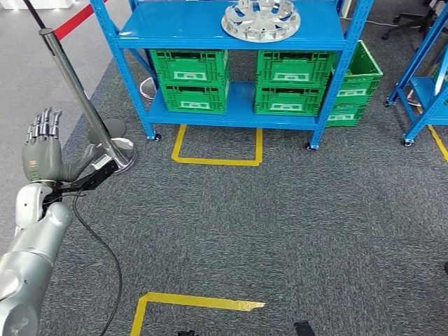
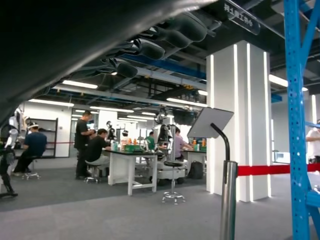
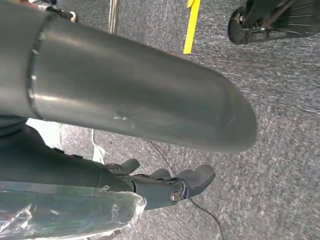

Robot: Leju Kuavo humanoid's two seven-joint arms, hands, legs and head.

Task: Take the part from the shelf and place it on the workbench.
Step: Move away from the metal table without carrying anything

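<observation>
Left robot hand (image 1: 42,150) raised, fingers spread wide, holding nothing; right robot hand (image 3: 166,182) hanging over the carpet, fingers extended, empty. Part (image 1: 261,19), a silver wheel cover, lies on the blue shelf (image 1: 174,31) ahead. Step: approach; next, closing in and reaching.

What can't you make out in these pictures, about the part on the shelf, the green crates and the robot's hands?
- Silver part: head view, far edge cut off by the picture's top.
- Green crates: head view, contents hidden under the blue shelf.
- Left hand: head view shows its back with fingers apart, nothing held.
- Right hand: right wrist view, mostly hidden behind its thick grey thumb; open or closed is unclear.
</observation>
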